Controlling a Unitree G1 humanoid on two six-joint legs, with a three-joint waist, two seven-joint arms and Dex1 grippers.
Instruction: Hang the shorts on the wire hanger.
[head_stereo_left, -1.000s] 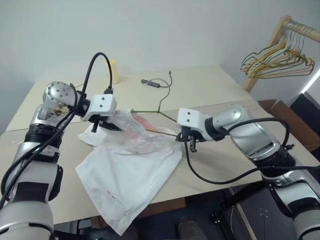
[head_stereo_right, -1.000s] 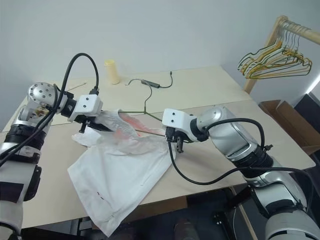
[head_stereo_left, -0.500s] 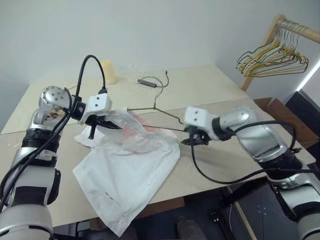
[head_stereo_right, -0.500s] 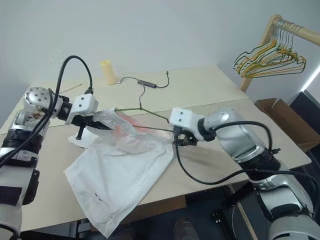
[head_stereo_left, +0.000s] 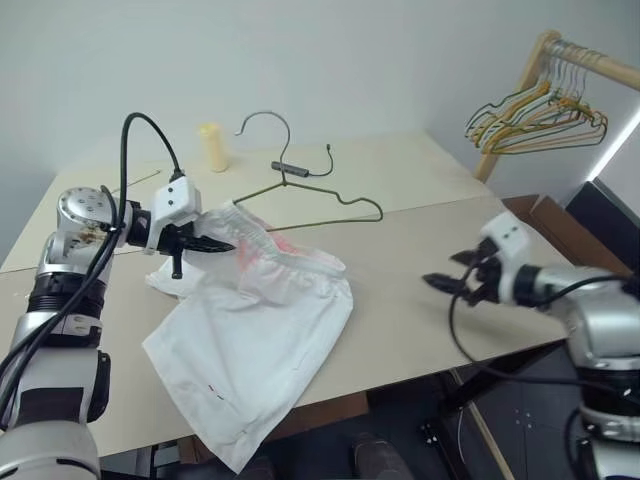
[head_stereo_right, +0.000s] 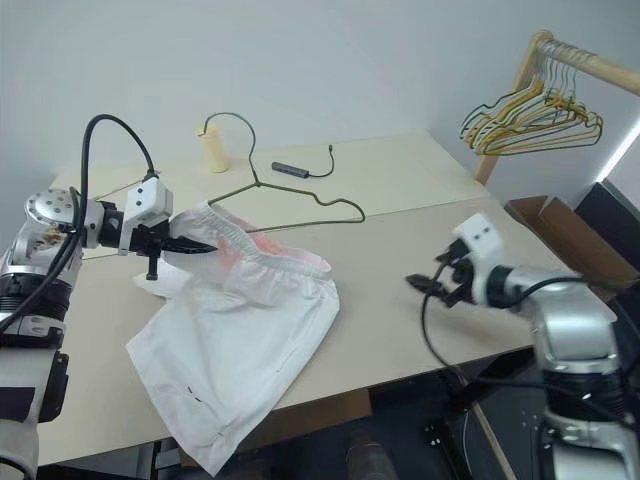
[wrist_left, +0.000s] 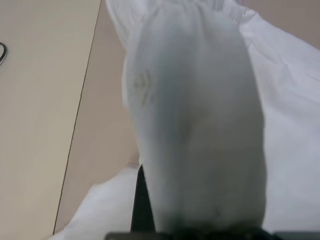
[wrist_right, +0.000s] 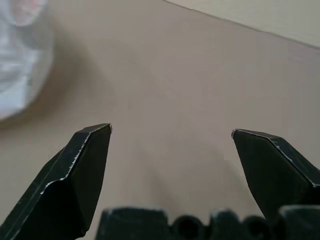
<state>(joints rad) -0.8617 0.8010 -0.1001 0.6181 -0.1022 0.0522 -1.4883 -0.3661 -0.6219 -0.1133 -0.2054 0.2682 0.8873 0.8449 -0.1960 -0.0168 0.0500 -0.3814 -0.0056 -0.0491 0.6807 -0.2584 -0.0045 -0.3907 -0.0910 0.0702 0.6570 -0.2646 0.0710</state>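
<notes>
The white shorts (head_stereo_left: 262, 325) lie spread on the table, with the waistband end lifted. My left gripper (head_stereo_left: 224, 243) is shut on that waistband, and white fabric (wrist_left: 195, 115) drapes over its fingers in the left wrist view. The wire hanger (head_stereo_left: 260, 191) stands tilted up behind the waistband with its hook in the air. Its left corner meets the gathered fabric, and its right corner hangs free over the table. My right gripper (head_stereo_left: 445, 282) hovers open above bare table to the right, well away from the hanger and the shorts, with nothing between its fingertips (wrist_right: 92, 150).
A wooden rack (head_stereo_left: 548, 60) with a bunch of yellow, green and white hangers (head_stereo_left: 535, 115) stands at the far right. A pale yellow cylinder (head_stereo_left: 210, 147) and a small black cable adapter (head_stereo_left: 295, 168) sit on the far half of the table (head_stereo_left: 420, 170).
My right gripper let go of the hanger's right end, opened and swung away to the right. The hanger's hook has tipped up into the air. My left gripper closed on the waistband.
</notes>
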